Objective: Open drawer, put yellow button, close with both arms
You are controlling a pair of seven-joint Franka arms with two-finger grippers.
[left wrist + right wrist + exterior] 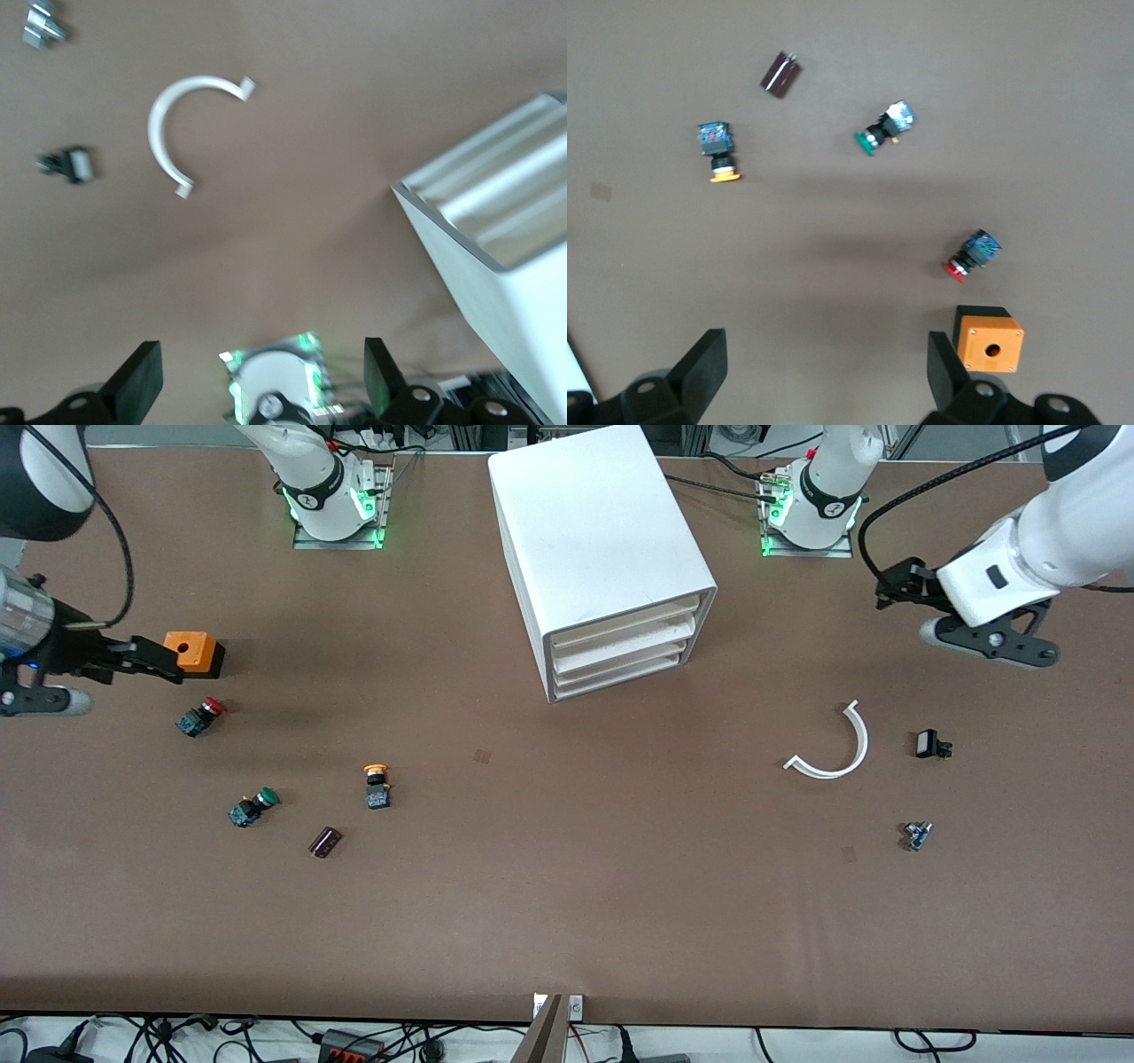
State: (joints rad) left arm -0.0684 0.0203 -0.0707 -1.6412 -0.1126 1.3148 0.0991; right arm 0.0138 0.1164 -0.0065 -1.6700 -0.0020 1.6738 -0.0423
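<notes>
Two tools hang in the air with nothing in them, one at each end of the tabletop (567,921). The left tool (895,589) has its fingers spread wide over bare tabletop near the white curved strip (837,744). The right tool (133,657) is likewise spread, over the tabletop just beside the orange box (193,652). Judging by these poses, neither arm has begun work.

One white cabinet (598,540) stands between the two arm bases, its open face turned toward the front camera and the left arm's end, so its fronts can be reached. It holds three drawers; the drawer (625,627) of the task is the uppermost and sits fully pushed in.

Three push-buttons lie toward the right arm's end. The yellow button (377,785) rests on the tabletop, nearer to the front camera than the cabinet and well apart from it. The red button (200,716) lies near the orange box; the green button (252,807) is nearer the front camera. One dark purple part (324,841) lies near the green button.

Toward the left arm's end there are one curved strip, one small black part (932,745) and one small blue-grey part (917,834).
</notes>
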